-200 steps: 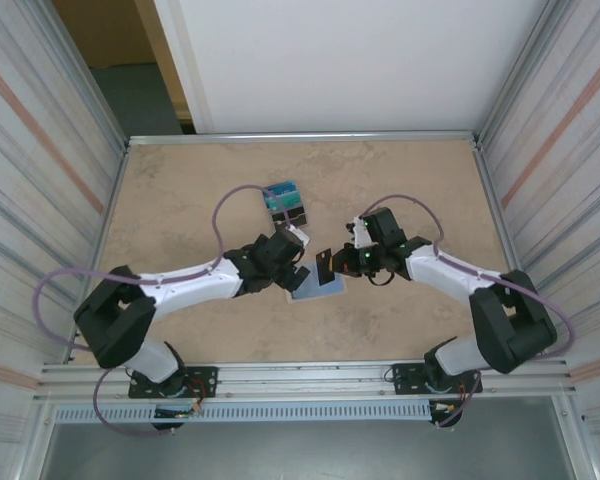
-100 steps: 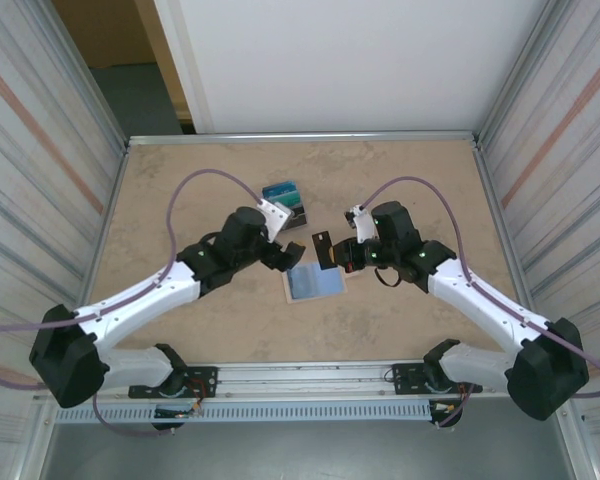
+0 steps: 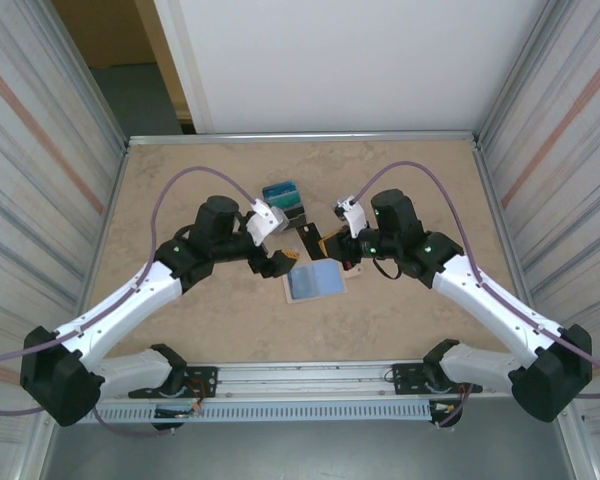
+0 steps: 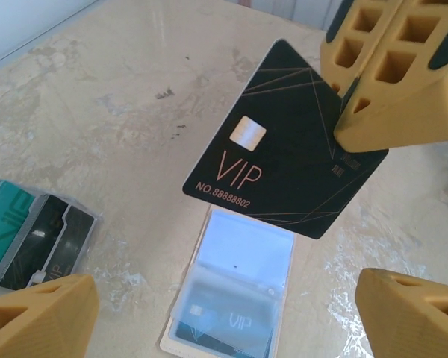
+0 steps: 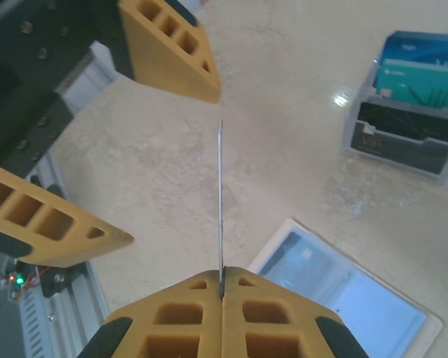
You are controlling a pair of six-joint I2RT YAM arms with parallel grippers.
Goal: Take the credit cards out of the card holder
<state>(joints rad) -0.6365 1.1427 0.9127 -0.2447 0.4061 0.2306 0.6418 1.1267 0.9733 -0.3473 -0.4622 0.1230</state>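
My right gripper point(image 5: 222, 280) is shut on a black VIP credit card point(image 4: 276, 171), holding it by one corner above the table; the right wrist view shows this card point(image 5: 220, 194) edge-on. My left gripper point(image 4: 228, 298) is open, with its fingers point(image 5: 168, 48) just short of the card and not touching it. Below lies the card holder point(image 4: 243, 257), open and flat, with a dark VIP card point(image 4: 231, 321) under its translucent sleeve. From above, the card holder point(image 3: 315, 282) sits between the left gripper point(image 3: 280, 258) and the right gripper point(image 3: 330, 245).
A clear stand point(image 3: 283, 200) holding teal, blue and black cards point(image 5: 414, 82) sits on the table just beyond the left gripper. The tan table point(image 3: 180, 180) has metal rails round it. Both arms reach in close together over its middle.
The right gripper has raised the black card almost straight up. The left arm has swung out, and its open gripper now faces the card.
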